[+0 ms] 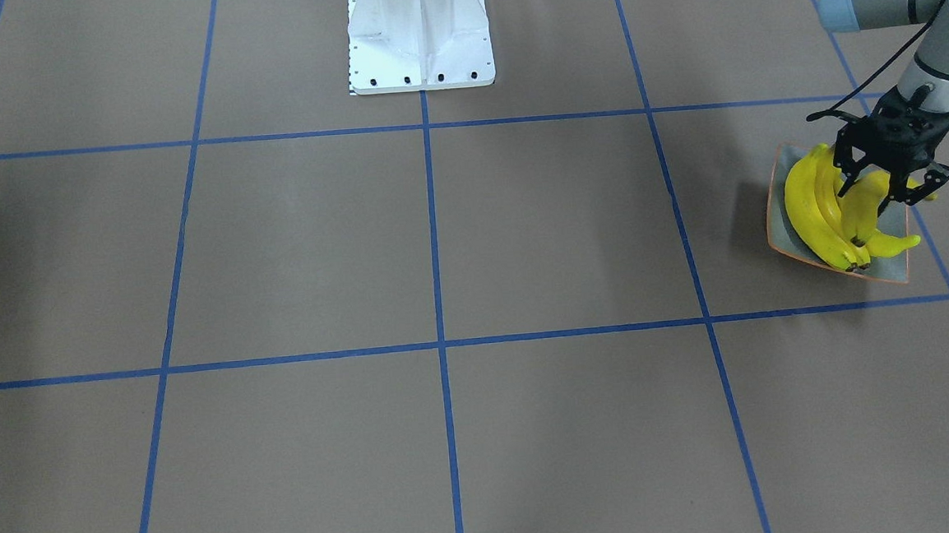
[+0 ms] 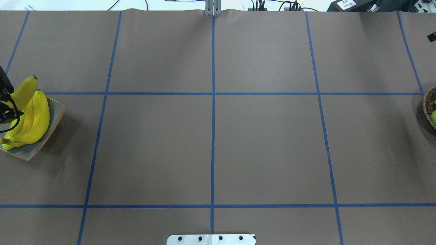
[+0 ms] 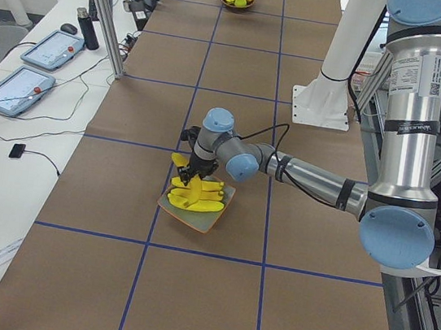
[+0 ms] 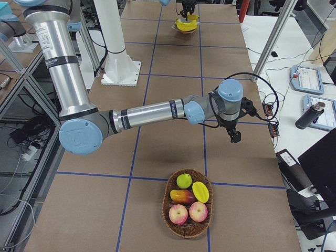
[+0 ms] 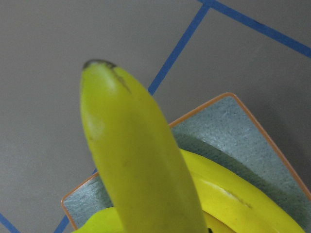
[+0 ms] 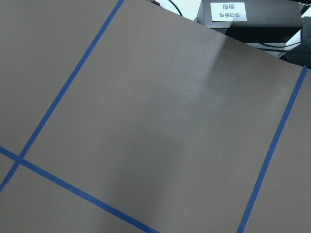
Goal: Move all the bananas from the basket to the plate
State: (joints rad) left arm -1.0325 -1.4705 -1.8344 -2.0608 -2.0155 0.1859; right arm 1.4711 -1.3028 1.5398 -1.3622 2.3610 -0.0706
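The left pincer (image 1: 874, 195) is seen clamped on one banana (image 1: 861, 216), which is held tilted over the plate (image 1: 891, 267). Three more bananas (image 1: 811, 211) are laid side by side on that plate, which is set at the 9 o'clock edge of the desk (image 2: 265, 146) in the overhead view. The basket (image 2: 427, 105) is found at 3 o'clock, well apart. The right pincer (image 4: 234, 135) is hung over bare desk near the basket; it is spread wide.

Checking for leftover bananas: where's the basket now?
The basket sits at the table's right end, at the overhead view's right edge, just camera-side of the right gripper in the exterior right view.
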